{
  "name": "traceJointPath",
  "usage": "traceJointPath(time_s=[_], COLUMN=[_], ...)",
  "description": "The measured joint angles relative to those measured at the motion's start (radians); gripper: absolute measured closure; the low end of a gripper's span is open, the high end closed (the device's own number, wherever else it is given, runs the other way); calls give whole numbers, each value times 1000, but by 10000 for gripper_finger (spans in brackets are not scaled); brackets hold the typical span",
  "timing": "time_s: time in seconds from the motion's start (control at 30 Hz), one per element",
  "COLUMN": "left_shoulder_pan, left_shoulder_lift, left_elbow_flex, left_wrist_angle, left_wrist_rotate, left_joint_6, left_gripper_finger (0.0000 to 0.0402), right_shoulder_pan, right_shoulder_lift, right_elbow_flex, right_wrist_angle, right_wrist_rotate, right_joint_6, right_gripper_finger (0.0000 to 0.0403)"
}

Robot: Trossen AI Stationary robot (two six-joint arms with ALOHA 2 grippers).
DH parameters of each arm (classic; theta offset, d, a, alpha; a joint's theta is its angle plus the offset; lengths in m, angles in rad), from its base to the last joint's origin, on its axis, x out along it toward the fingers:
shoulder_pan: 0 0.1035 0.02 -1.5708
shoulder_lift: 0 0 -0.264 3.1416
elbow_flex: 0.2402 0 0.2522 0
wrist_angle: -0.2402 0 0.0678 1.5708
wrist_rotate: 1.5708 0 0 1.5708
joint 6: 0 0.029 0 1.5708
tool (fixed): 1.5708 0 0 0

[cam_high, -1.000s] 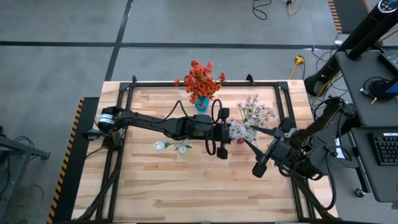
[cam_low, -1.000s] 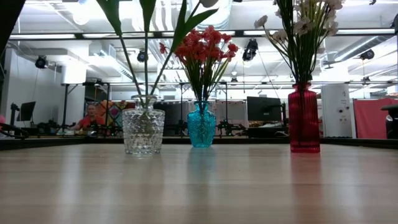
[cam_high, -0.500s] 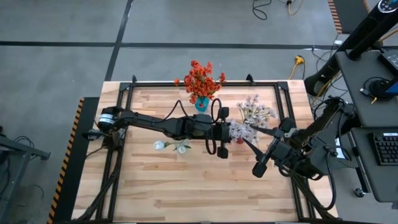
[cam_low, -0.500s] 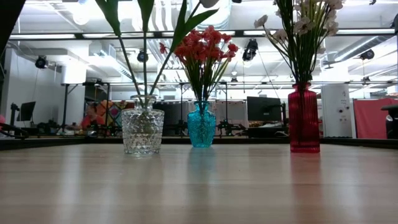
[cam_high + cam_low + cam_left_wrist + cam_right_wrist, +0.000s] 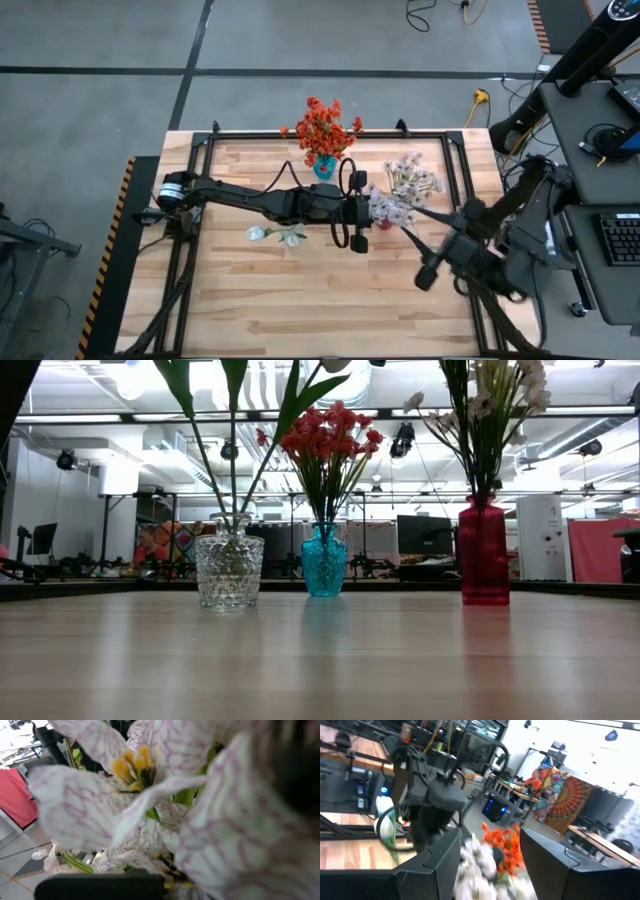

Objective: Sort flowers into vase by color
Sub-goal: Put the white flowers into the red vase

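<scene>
My left gripper [image 5: 362,213] stays closed at the pale pink-white bunch [image 5: 402,190] in the red vase [image 5: 485,553]; no stem visibly pinched. Since a second ago my right gripper [image 5: 427,277] has drawn back toward the desk [image 5: 300,300] edge, fingers parted, empty. The bunch has shifted slightly.

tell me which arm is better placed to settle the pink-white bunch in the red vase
Left, probably. Its tool is shut right at the pink-white bunch above the red vase, and its wrist view is filled with those blossoms. The right tool stands open, off toward the table's right edge and holding nothing.
</scene>
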Motion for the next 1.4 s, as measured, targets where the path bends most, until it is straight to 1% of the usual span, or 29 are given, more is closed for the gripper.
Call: traceJointPath(time_s=[0.07,0.1,0.2,0.3,0.37,0.47,0.53,0.6,0.63,0.7,0.77,0.83,0.9,0.97,1.07,1.1,1.17,1.27,1.4], left_shoulder_pan=[0,0,0,0,0,0,0,0,0,0,0,0,0,0,0,0,0,0,0], left_shoulder_lift=[0,0,0,0,0,0,0,0,0,0,0,0,0,0,0,0,0,0,0], left_elbow_flex=[0,0,0,0,0,0,0,0,0,0,0,0,0,0,0,0,0,0,0], left_wrist_angle=[-5,-7,-8,-8,-9,-10,-11,-11,-11,-11,-12,-12,-13,-12,-12,-13,-13,-13,-10], left_wrist_rotate=[0,0,0,0,0,0,0,0,0,0,0,0,0,0,0,0,0,0,0], left_joint_6=[0,1,1,1,1,-4,-9,-12,-13,-19,-21,-25,-32,-36,-41,-42,-43,-46,-47], left_gripper_finger=[393,393,393,393,393,393,393,393,393,393,393,393,393,393,393,393,393,393,393], right_shoulder_pan=[54,85,185,266,310,345,346,339,330,315,312,313,322,335,337,337,328,300,226], right_shoulder_lift=[0,0,-2,-1,7,27,39,52,63,89,111,132,152,161,172,178,182,186,194], right_elbow_flex=[0,0,-1,-1,-1,-8,-16,-22,-25,-34,-44,-58,-76,-93,-144,-170,-228,-310,-404], right_wrist_angle=[-72,-102,-130,-129,-138,-207,-299,-427,-501,-673,-855,-997,-1135,-1277,-1406,-1413,-1389,-1302,-1232], right_wrist_rotate=[71,80,75,76,76,71,1,-119,-162,-210,-312,-402,-429,-446,-538,-577,-629,-636,-729], right_joint_6=[91,132,267,346,409,549,685,856,953,1165,1375,1555,1765,2008,2302,2367,2433,2455,2454], right_gripper_finger=[206,207,207,207,207,207,207,207,207,207,207,207,207,207,207,207,207,207,207])
